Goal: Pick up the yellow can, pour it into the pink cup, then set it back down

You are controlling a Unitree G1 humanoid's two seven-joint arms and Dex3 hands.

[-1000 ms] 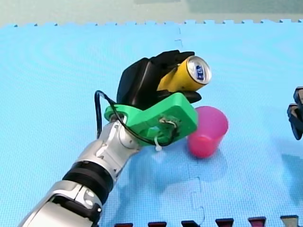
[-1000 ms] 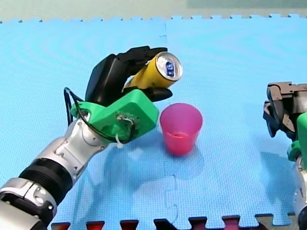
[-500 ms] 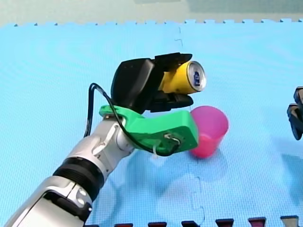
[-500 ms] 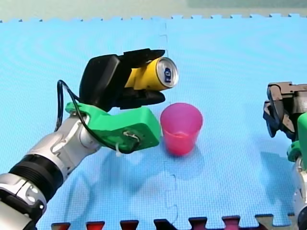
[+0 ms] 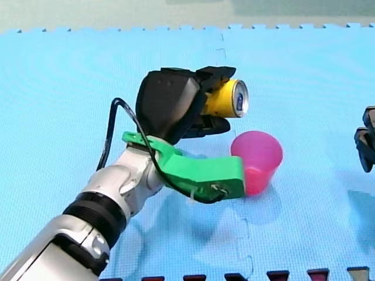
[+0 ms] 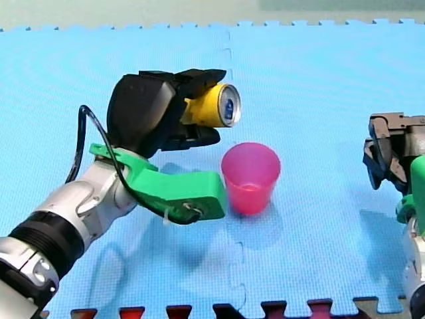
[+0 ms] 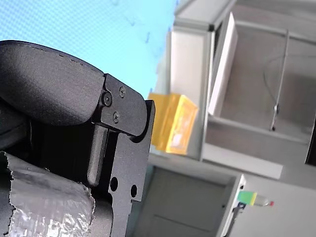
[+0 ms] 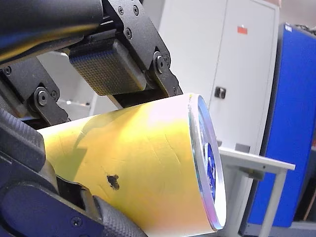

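The yellow can (image 6: 211, 106) was held clear of the blue foam mat (image 6: 319, 80) by the left hand (image 6: 147, 114), whose arm was brought in from the mat's near left corner. The hand's black fingers (image 6: 199, 76) were closed around the can's body from above and below, so that the can was firmly gripped. The can was laid over on its side, with its silver lid turned toward the mat's right edge. It was placed just up and to the left of the pink cup (image 6: 250, 176) and was apart from it; whether the lid was directly over the cup's mouth could not be told.

The cup was stood upright on the mat near its middle, its mouth open upward. A green bracket (image 6: 179, 191) was fixed at the left wrist, just beside the cup, and a black cable (image 6: 78, 146) was looped from it.

In the second wrist view the can (image 8: 138, 163) was seen close up, pressed between the fingers and the opposing thumb.

The right hand (image 6: 386, 158) was kept at the mat's right edge, well apart from the cup. It was empty, but whether it was open or closed could not be made out.
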